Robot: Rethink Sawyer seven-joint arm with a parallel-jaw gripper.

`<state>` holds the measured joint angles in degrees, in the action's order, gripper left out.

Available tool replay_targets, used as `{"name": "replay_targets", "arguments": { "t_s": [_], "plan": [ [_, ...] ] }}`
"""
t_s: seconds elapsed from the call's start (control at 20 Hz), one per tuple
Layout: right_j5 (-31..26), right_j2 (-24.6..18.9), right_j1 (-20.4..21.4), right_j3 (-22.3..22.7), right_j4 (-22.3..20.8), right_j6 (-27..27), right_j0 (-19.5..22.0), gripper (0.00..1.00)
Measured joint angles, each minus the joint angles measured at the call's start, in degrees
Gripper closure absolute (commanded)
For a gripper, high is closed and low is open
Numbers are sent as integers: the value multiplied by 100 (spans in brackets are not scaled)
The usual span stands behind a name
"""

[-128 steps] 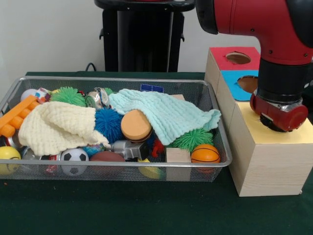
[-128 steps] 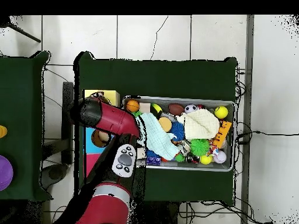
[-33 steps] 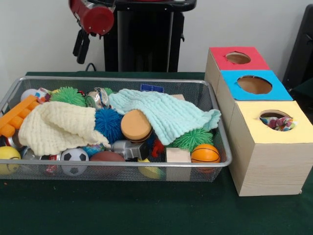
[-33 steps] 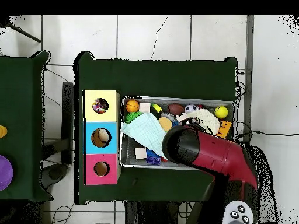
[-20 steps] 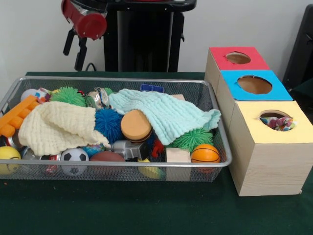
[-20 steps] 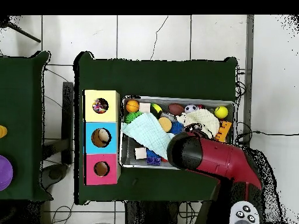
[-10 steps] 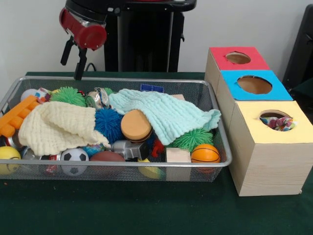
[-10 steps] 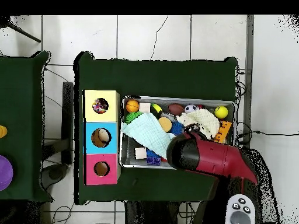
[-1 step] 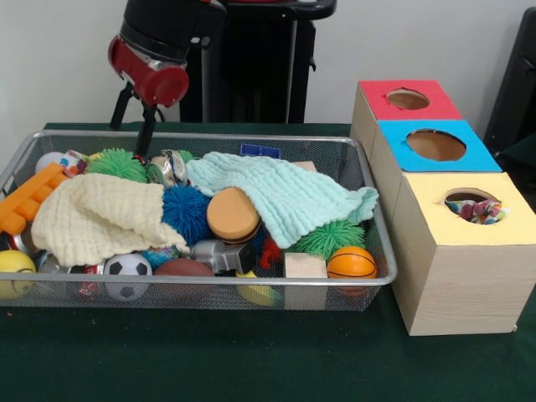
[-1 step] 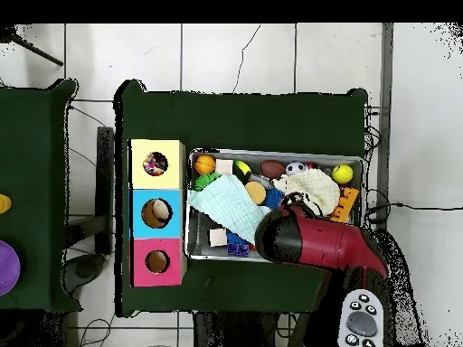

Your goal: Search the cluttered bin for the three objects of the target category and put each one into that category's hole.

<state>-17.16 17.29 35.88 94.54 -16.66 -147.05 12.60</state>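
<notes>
My gripper (image 9: 129, 139) hangs open over the back left corner of the wire bin (image 9: 209, 289), with nothing between its two black fingers. One fingertip (image 9: 144, 152) reaches down beside a green spiky ball (image 9: 117, 163). A blue spiky ball (image 9: 184, 211) lies in the middle and another green spiky ball (image 9: 328, 237) lies under the mint cloth (image 9: 280, 193). A many-coloured crumpled cloth (image 9: 474, 209) shows inside the yellow box's hole. In the overhead view the red arm (image 10: 312, 242) hides the gripper and the bin's lower right part.
A cream cloth (image 9: 96, 216), a tan disc (image 9: 232, 215), an orange brick (image 9: 25, 198), a small basketball (image 9: 351, 263), a football (image 9: 126, 268) and other toys fill the bin. The red box (image 9: 408, 100), blue box (image 9: 435, 146) and yellow box (image 9: 494, 239) stand to its right.
The gripper has come down from above the bin's back left corner and shifted a little to the right, now reaching the rim. Nothing in the bin has moved.
</notes>
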Motion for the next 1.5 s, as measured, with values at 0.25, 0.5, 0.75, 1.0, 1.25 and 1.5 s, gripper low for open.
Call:
{"name": "replay_targets", "arguments": {
  "t_s": [0.25, 0.5, 0.75, 1.0, 1.25, 1.5],
  "plan": [
    [146, 48, -141, 0, 0, 0, 22, 0],
    [205, 113, -204, -1, 1, 0, 54, 0],
    [208, 170, -206, 1, -18, 0, 95, 0],
    [208, 169, -184, 9, -115, 0, 212, 0],
    [208, 156, -95, 34, -227, 0, 484, 0],
    [261, 124, -76, 46, -378, 0, 799, 0]
  ]
}}
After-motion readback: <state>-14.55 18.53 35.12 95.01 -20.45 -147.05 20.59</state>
